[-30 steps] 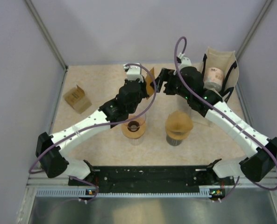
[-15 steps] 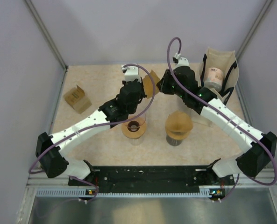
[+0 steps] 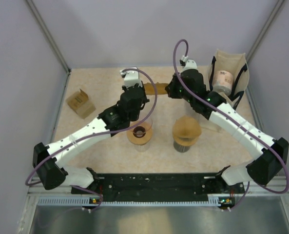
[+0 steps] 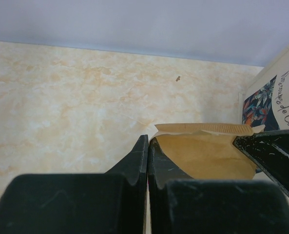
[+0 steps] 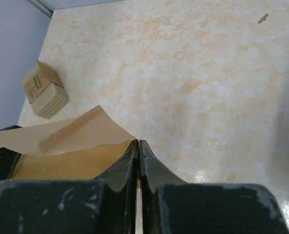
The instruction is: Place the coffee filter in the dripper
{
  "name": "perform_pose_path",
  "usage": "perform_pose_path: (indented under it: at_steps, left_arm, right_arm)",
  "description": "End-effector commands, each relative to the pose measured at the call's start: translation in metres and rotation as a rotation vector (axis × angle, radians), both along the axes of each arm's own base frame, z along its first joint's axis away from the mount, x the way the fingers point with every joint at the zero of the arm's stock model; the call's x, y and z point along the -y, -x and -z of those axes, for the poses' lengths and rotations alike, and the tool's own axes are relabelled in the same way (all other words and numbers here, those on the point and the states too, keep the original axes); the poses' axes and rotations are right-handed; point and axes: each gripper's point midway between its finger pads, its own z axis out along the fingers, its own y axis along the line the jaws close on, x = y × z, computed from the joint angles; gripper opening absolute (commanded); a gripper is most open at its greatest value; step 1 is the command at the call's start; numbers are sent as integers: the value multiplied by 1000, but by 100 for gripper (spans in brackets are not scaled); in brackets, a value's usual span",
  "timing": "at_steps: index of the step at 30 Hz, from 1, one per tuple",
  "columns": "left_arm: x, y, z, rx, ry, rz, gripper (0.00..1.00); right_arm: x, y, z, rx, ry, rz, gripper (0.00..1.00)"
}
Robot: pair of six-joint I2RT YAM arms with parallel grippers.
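Note:
The brown paper coffee filter (image 3: pixel 154 88) hangs in the air above the back of the table, stretched between both grippers. My left gripper (image 3: pixel 140 88) is shut on its left edge, and my right gripper (image 3: pixel 167 89) is shut on its right edge. In the left wrist view the filter (image 4: pixel 207 151) spreads right of the closed jaws (image 4: pixel 148 140), and the right gripper's finger (image 4: pixel 273 156) shows beyond it. In the right wrist view the filter (image 5: pixel 71 146) spreads left of the closed jaws (image 5: pixel 138 142). An orange dripper (image 3: pixel 139 132) stands on a glass nearer the arms' bases, below the left arm.
A second dripper (image 3: pixel 186 127) on a dark carafe carries a brown filter. A small cardboard box (image 3: pixel 80 102) lies at the left, also seen as the box (image 5: pixel 44 90) from the right wrist. A cream bag (image 3: pixel 229 78) holding a canister stands at the back right.
My right gripper has moved in and shut on the filter's right edge. The left arm has shifted left, and the filter now lies spread between the two grippers.

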Motion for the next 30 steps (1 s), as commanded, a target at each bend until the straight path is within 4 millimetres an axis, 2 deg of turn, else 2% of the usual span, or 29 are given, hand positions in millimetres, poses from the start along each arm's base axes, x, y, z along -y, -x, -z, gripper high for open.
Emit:
perform_pose_path:
  at_steps: [1, 4, 8, 9, 10, 12, 13, 15, 18, 19, 23, 26, 30]
  left_arm:
    - [-19, 7, -13, 33, 7, -53, 0]
    - [-17, 9, -12, 29, 7, -32, 0]
    - [-16, 9, -10, 16, 0, -26, 0]
    - [-14, 9, -10, 11, 3, -21, 0]
    - [-13, 10, -8, 0, -2, -15, 0]
    - [-13, 11, -9, -12, 5, -11, 0]
    - [-15, 12, -11, -17, 5, -21, 0]
    - [-19, 14, -13, -23, 13, -35, 0]
    - [-26, 18, -17, -32, 22, -46, 0]
    - [-27, 20, -19, -32, 27, -45, 0]
    - [-34, 28, -25, -48, 35, -42, 0]
    - [-38, 38, -35, -71, 47, -10, 0]
    - [-42, 61, -47, -150, 95, 55, 0]
  right_arm:
    - [4, 3, -11, 40, 17, -4, 0]
    - [-1, 8, -8, 29, 9, -39, 0]
    - [-11, 16, -16, 29, -22, -108, 0]
    - [-15, 19, -18, 29, -32, -136, 5]
    - [-20, 24, -22, 29, -48, -172, 15]
    - [-26, 34, -31, 41, -82, -231, 29]
    - [-26, 38, -34, 45, -90, -245, 36]
    - [-22, 45, -43, 63, -116, -246, 57]
    - [-12, 56, -65, 143, -173, -239, 80]
    - [-7, 60, -73, 177, -196, -229, 99]
    - [33, 64, -86, 276, -217, -67, 99]
    - [66, 66, -79, 315, -176, 58, 99]
    - [88, 72, -57, 305, -113, 122, 99]
